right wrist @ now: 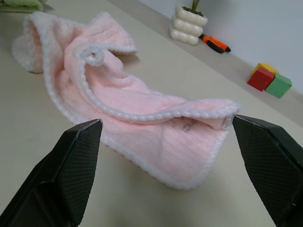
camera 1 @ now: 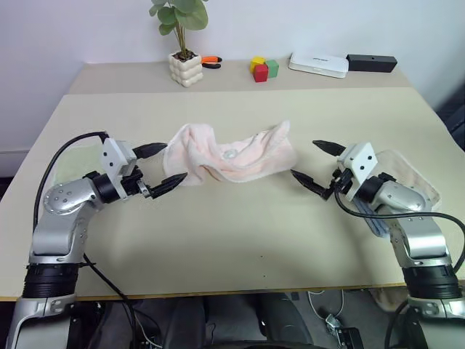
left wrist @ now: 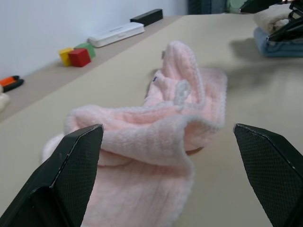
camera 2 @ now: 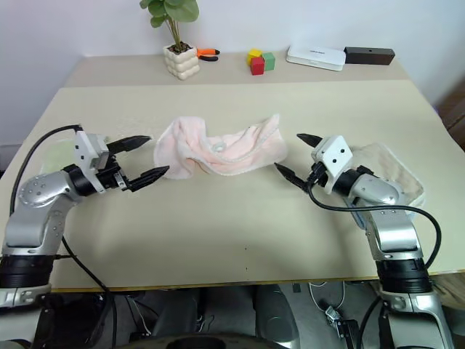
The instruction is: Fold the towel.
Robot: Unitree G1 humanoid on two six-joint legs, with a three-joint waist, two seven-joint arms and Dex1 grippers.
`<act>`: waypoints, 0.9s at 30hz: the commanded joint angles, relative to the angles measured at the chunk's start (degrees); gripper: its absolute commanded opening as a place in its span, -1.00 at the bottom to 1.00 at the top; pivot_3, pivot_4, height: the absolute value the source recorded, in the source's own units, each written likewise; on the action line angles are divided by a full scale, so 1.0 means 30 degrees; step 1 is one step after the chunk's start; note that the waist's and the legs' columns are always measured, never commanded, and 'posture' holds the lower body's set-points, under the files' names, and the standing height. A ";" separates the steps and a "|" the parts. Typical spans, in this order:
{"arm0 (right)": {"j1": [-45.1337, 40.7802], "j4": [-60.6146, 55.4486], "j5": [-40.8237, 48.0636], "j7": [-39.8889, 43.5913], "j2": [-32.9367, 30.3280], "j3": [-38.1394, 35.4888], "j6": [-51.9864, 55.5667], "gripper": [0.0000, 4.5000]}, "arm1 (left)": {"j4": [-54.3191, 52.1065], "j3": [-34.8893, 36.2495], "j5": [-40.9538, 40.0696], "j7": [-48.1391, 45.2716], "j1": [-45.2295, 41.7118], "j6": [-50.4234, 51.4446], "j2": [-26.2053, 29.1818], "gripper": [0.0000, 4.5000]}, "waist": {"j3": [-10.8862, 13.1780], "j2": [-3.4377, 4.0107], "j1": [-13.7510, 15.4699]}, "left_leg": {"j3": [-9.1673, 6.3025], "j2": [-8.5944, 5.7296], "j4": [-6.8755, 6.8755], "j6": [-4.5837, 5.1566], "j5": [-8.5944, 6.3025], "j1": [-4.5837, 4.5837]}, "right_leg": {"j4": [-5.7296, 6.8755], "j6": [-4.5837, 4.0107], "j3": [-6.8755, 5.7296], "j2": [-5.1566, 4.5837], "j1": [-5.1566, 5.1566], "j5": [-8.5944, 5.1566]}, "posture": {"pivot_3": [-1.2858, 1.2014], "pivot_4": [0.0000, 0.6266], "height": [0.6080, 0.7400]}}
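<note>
Starting at the robot's left, the left gripper [camera 1: 158, 166] hangs level just beside the left end of the towel, its two black fingers spread wide and holding nothing. Partly under that arm a light green cloth [camera 1: 73, 163] lies flat on the beige wooden table [camera 1: 240, 240]. The pale pink terry towel with a small white loop [camera 1: 229, 156] lies crumpled in the middle of the table, between the two grippers and touching neither. Its long axis runs across the table from left to right, with the left end bunched into a thick rolled lump and the right end rising into a loose raised flap; the white loop sits near the middle, on the upper surface. On the right, the right gripper [camera 1: 317, 163] also points level toward the towel's right end, fingers wide apart and empty, near the cloth but not on it. Under the right arm a tan folded towel on a blue one [camera 1: 407, 182] rests on the table. I judge that no fold is started, because the cloth is not yet flat. The risk is that a gripper closes on the rolled lump or on the flap and takes several layers together, so the towel would lift as a bundle and not spread out. The right arm, if it goes low, could also drag the tan towel.
</note>
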 commanded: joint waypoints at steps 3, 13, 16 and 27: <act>-0.0163 -0.0523 0.0074 0.0270 0.0073 -0.0081 -0.0466 0.98 | -0.0549 0.0228 0.0209 -0.0071 0.0354 -0.0847 0.0242 1.00 | 0.0000 0.0000 0.0006 | 0.0001 -0.0001 0.0002 0.0000 0.0000 -0.0001 | -0.0001 0.0000 0.0001 -0.0001 0.0000 0.0000 | 0.03 -0.52 1.00; -0.0901 0.0313 -0.0017 0.1060 0.0387 0.0298 -0.0905 0.98 | 0.0668 0.1035 0.0860 -0.0437 0.1099 -0.2420 0.1443 1.00 | 0.0001 0.0003 -0.0067 | 0.0002 0.0003 -0.0006 0.0000 0.0000 0.0005 | 0.0003 -0.0002 0.0001 0.0004 -0.0008 -0.0001 | 0.03 -0.52 1.00; -0.1348 0.0595 -0.0245 0.0683 0.1073 0.0715 -0.1149 0.98 | 0.1349 0.0933 0.1290 -0.0296 0.1301 -0.3157 0.1459 1.00 | 0.0001 0.0002 -0.0026 | 0.0003 0.0003 -0.0005 0.0000 0.0000 0.0007 | 0.0002 -0.0002 0.0000 0.0004 -0.0007 0.0000 | 0.03 -0.52 1.00; -0.1504 -0.1308 -0.0615 -0.1057 0.2559 0.1494 -0.0628 0.98 | 0.3790 -0.0856 0.2687 0.0323 -0.0023 -0.4449 -0.0280 1.00 | 0.0000 0.0000 0.0035 | 0.0002 -0.0004 0.0000 -0.0001 0.0000 -0.0005 | -0.0001 0.0001 -0.0006 -0.0008 -0.0002 0.0001 | 0.03 -0.52 1.00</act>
